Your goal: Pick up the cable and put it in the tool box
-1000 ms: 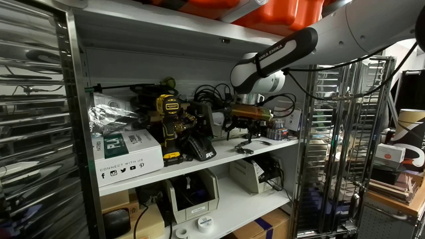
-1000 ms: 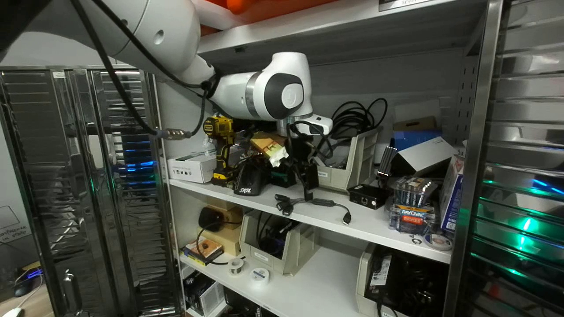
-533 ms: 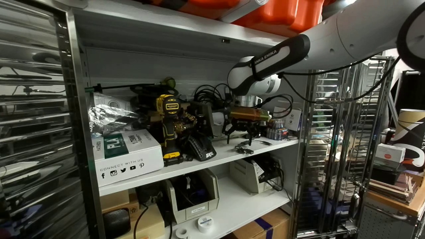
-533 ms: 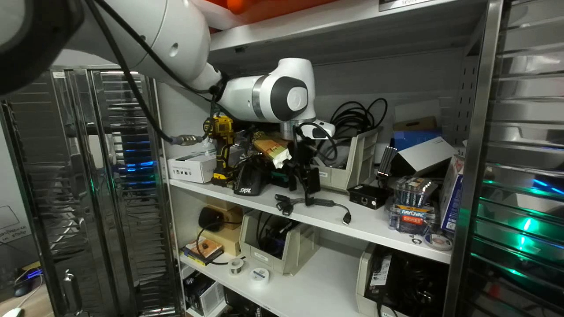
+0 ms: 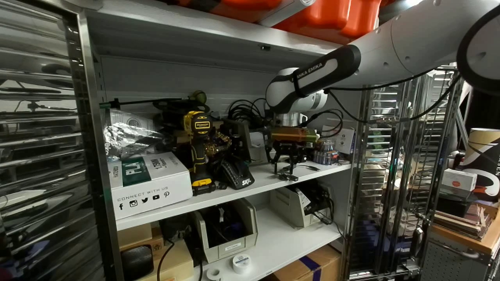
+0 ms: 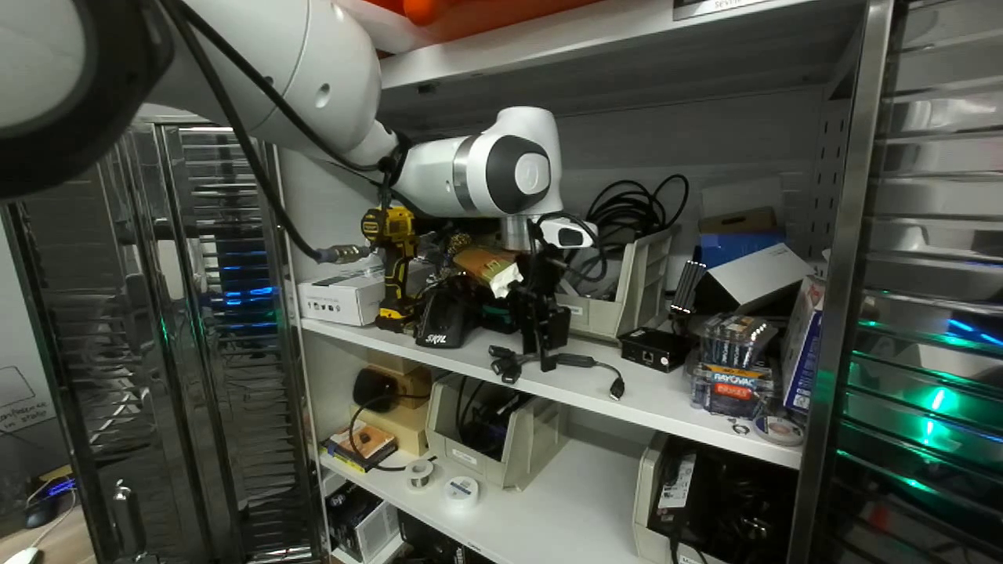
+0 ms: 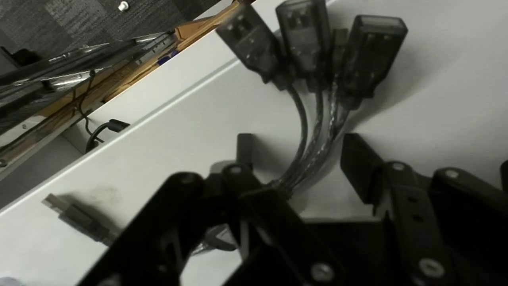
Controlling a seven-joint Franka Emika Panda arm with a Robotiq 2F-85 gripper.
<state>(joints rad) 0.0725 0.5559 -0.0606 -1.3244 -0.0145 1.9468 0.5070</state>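
Observation:
The cable is a dark USB splitter lying on the upper white shelf. In the wrist view its several sockets (image 7: 303, 35) are at the top and its plug (image 7: 85, 222) at lower left. It also shows in both exterior views, with its plug (image 6: 617, 387) towards the shelf's front edge. My gripper (image 7: 299, 155) points down with its jaws partly apart. The cable's thin leads (image 7: 311, 155) pass between the fingers; part of the cable is hidden behind the left finger. Grey open bins (image 6: 639, 282) are in view; none is plainly marked as a tool box.
A yellow drill (image 6: 389, 227) and a SKIL charger (image 5: 238, 175) stand on the same shelf, left of my gripper in an exterior view. A black box (image 6: 654, 348) and battery packs (image 6: 736, 384) lie farther right. The lower shelf holds more grey bins (image 6: 470, 466) and tape rolls (image 6: 461, 492).
My arm has come down, bringing the gripper's fingertips to the cable at the shelf. In an exterior view the fingers stand closer together than half a second ago. The cable has not visibly moved.

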